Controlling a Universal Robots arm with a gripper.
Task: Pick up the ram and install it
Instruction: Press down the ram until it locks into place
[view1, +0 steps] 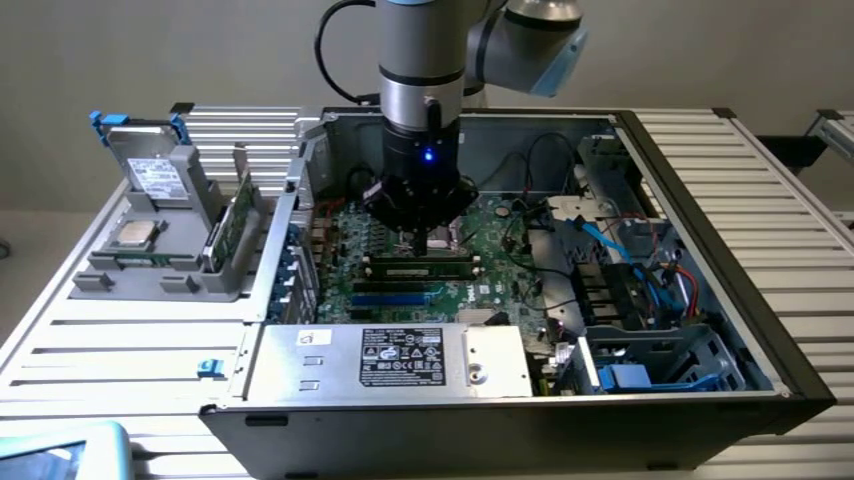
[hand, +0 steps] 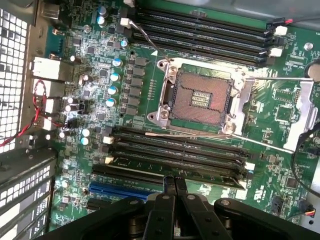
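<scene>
green ram (hand: 175, 167) in slot, closed empty fingers (hand: 174, 186) at its top edge

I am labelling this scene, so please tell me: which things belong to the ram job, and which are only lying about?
Job: ram, shut gripper, black slots.
Lying about: hard drive, processor chip, power supply.
</scene>
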